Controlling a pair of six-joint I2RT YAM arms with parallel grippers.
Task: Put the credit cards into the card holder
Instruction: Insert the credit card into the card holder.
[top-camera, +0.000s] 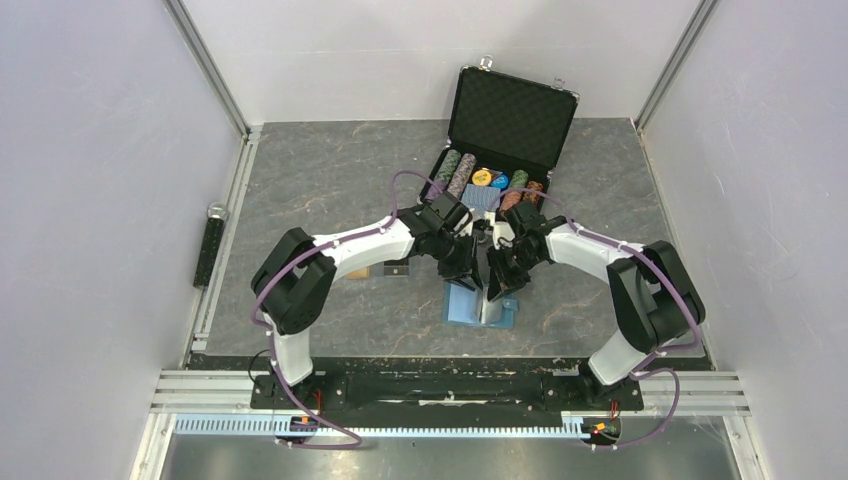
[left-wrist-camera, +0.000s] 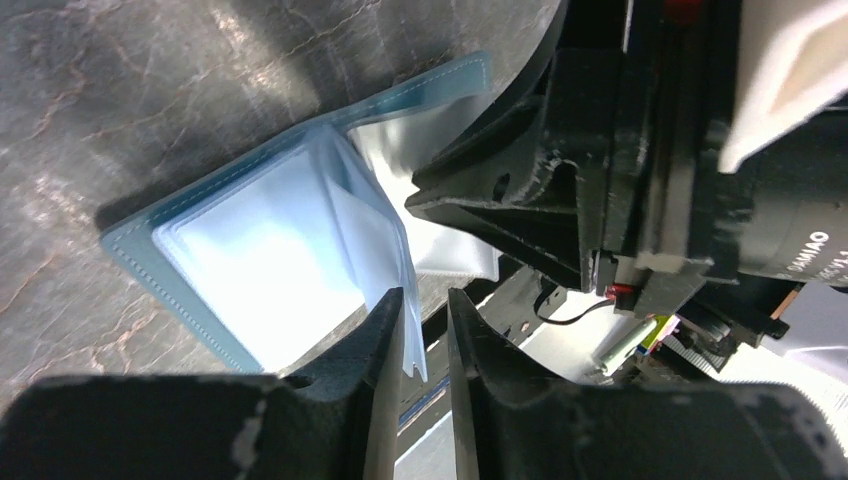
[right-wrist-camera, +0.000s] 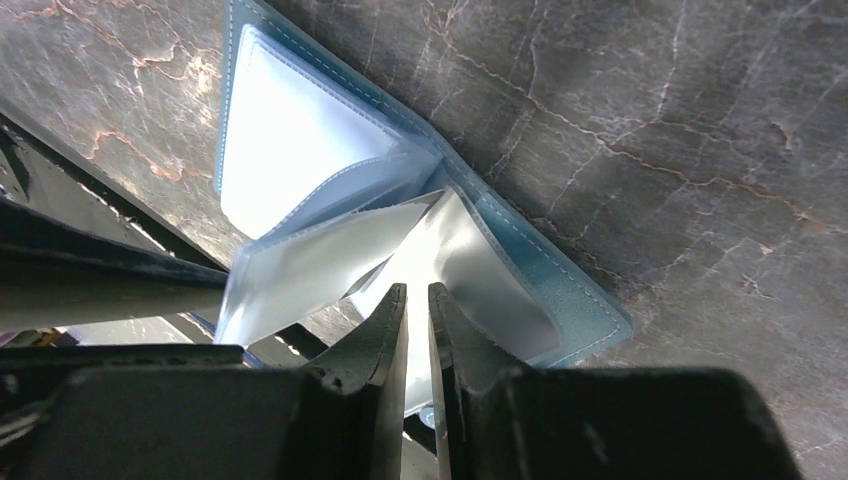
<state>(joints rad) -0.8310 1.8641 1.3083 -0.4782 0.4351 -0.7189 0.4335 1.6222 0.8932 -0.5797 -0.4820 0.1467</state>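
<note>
Slate table: right gripper pinches card holder, left gripper narrowly parted; case behind.

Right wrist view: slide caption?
Right gripper pinches a clear sleeve of the open card holder on the table.

The card holder is teal (paler blue inside); the table is dark grey, marble-veined.

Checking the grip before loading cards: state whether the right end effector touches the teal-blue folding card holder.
Touching. The right wrist view shows the right end effector pinching a clear plastic sleeve of the teal-blue folding card holder, no gap visible.
</note>
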